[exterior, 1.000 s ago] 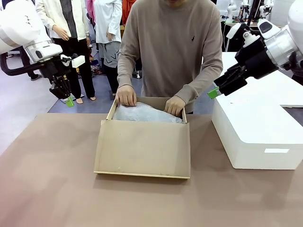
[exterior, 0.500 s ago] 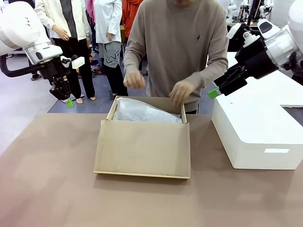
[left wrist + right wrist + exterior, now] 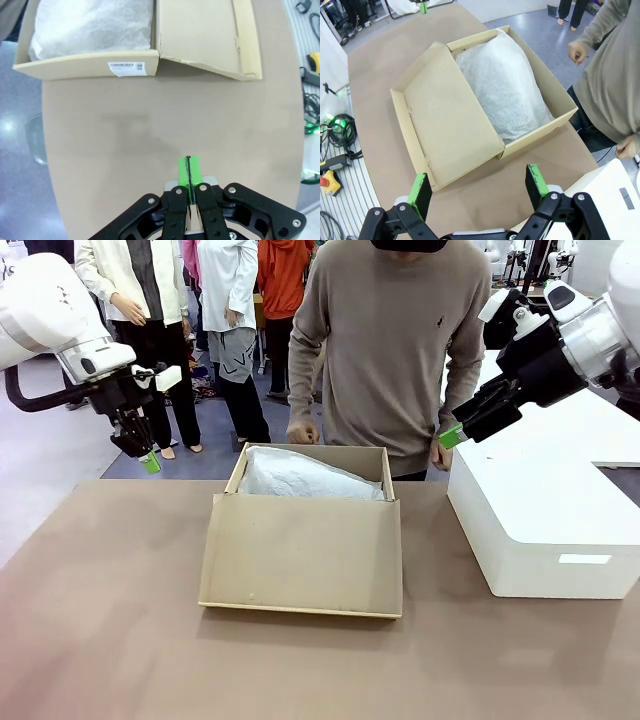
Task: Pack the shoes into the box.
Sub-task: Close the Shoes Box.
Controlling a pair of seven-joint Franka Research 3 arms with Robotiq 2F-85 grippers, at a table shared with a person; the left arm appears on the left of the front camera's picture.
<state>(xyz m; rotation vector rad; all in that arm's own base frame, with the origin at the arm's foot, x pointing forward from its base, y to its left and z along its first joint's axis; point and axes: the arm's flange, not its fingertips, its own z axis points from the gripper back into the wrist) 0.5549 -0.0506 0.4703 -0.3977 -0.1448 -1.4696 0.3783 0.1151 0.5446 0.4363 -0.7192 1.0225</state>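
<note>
Looking across at the box (image 3: 300, 550) parked in the middle of the table (image 3: 100, 620), flap lid folded out flat toward 6 o'clock, open tray toward 12. Stuffed with crinkly white tissue paper (image 3: 305, 478), heaped up past the rim. No telling the contents under it.

Got the left gripper (image 3: 150, 462) hanging in the air out at 10 o'clock from the box, green pads clenched tight together on nothing. Same story from its wrist cam: pads pressed flat against each other, box up around 11 o'clock.

Got the right gripper (image 3: 452, 435) up at 2 o'clock from the box, jaws spread wide, released, gripping nothing. Hovering near the far corner of a big white box (image 3: 540, 530) over at 3 o'clock.

Also seeing a person (image 3: 385, 340) at 12 o'clock behind the box, one hand (image 3: 302, 430) just above the far rim, other hand (image 3: 441, 453) right beside the right gripper. Neither one resting on the cardboard, by the looks of it.
</note>
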